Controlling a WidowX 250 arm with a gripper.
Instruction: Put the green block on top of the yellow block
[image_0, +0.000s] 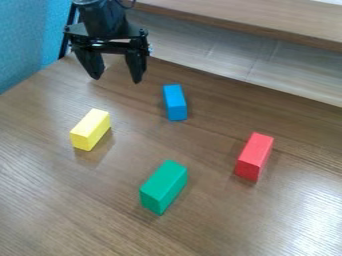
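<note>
Bench (87, 210): brown wood-grain top, four separate blocks lying on it. Wooden ledge (267, 20) runs along the far side, upper right, above a paler tiled surface (207, 47). Blue panel (30, 42) borders the upper left.

End effector (116, 79): over the bench's far left part, pointing down, fingers spread wide apart, nothing held.

Green block (163, 185): lies lengthwise at the near middle, apart from the others. Red block (254, 155): to its right and farther back. Yellow block (90, 129): left of and behind the green, top face bare. Blue block (175, 102): farthest back, right of the yellow, off the straight line from green to yellow.
</note>
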